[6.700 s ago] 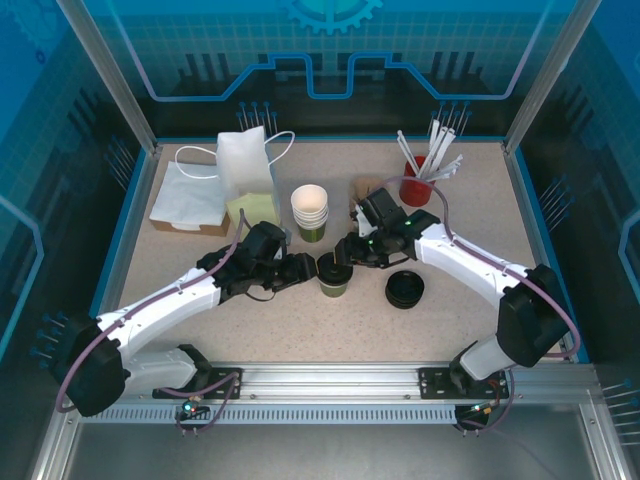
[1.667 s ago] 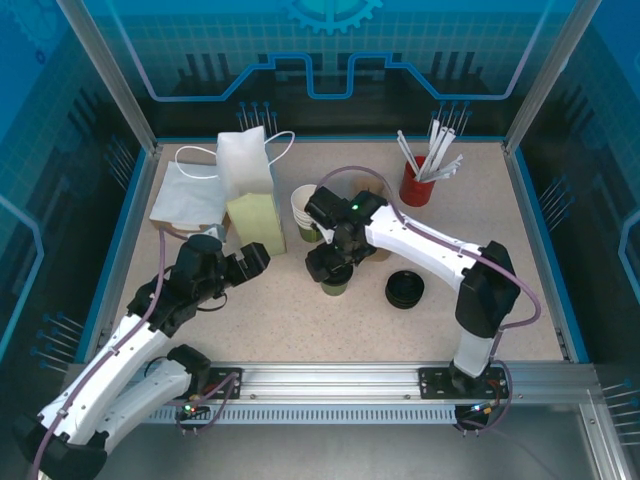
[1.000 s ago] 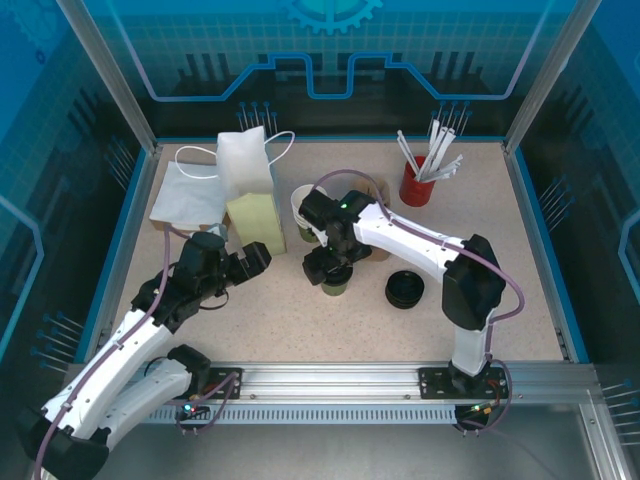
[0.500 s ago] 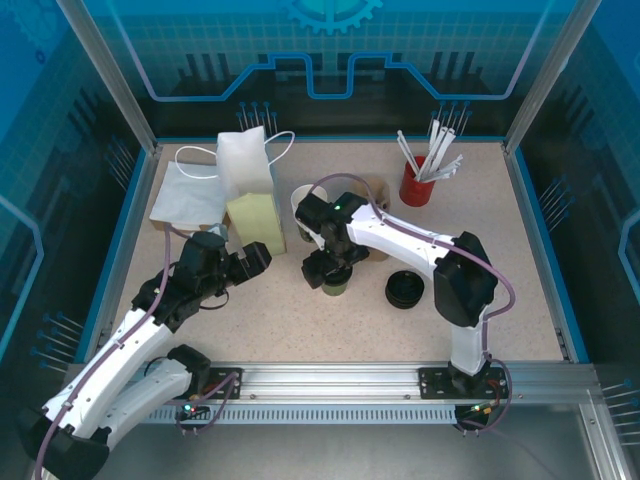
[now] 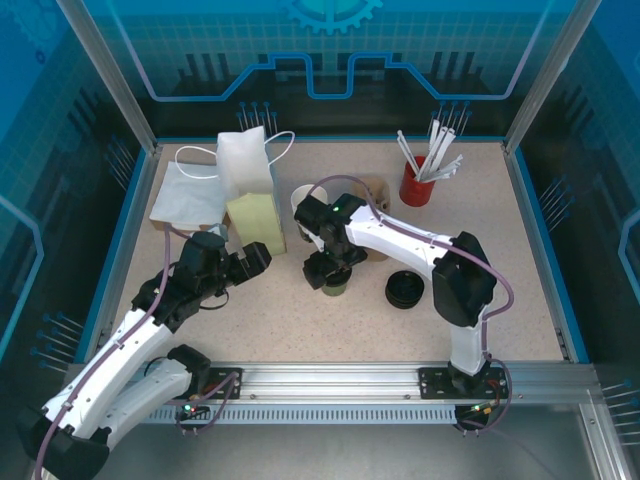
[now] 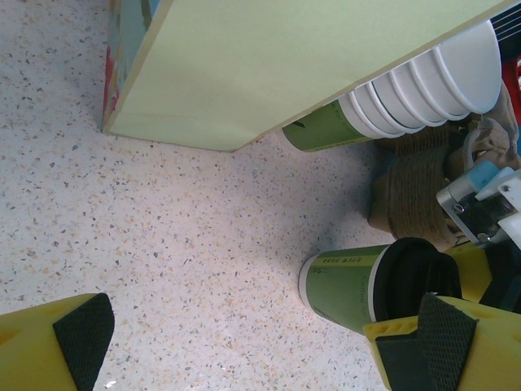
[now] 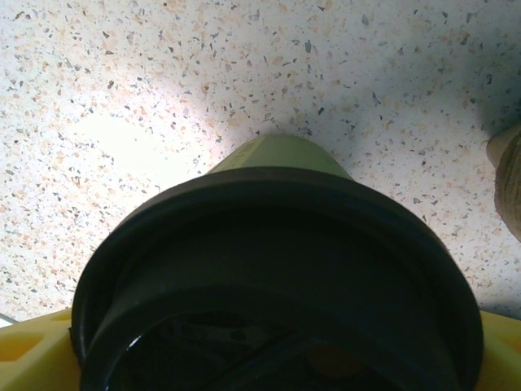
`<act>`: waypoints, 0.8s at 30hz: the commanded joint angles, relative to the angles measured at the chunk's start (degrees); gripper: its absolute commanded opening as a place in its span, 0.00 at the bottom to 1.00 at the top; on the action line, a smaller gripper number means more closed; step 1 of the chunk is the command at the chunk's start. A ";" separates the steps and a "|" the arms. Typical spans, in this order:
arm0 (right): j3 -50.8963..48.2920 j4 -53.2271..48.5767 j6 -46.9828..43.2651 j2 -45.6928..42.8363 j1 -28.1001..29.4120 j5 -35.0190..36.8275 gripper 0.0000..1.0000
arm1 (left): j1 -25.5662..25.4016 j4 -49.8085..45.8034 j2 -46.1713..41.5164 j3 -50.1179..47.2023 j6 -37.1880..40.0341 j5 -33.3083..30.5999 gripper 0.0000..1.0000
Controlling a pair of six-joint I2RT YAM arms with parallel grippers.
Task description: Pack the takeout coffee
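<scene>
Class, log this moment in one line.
left gripper: open, by bag | right gripper: straddling cup | lid: on cup

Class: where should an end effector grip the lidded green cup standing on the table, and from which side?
Probably the green wall of the cup just under its black lid, from above, jaws astride. It stands upright and tapers downward, so the lid's rim should resist slipping; the cup stack and carrier crowd its far side.

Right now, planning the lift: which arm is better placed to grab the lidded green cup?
Right. Its jaws flank the lidded green cup; the left jaws stand open, apart from it, by the pale green box.
</scene>
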 commanded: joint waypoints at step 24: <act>-11.47 -11.18 -5.03 -31.13 -30.84 -1.37 0.88 | 0.63 -2.83 -0.81 2.15 2.19 -0.63 0.99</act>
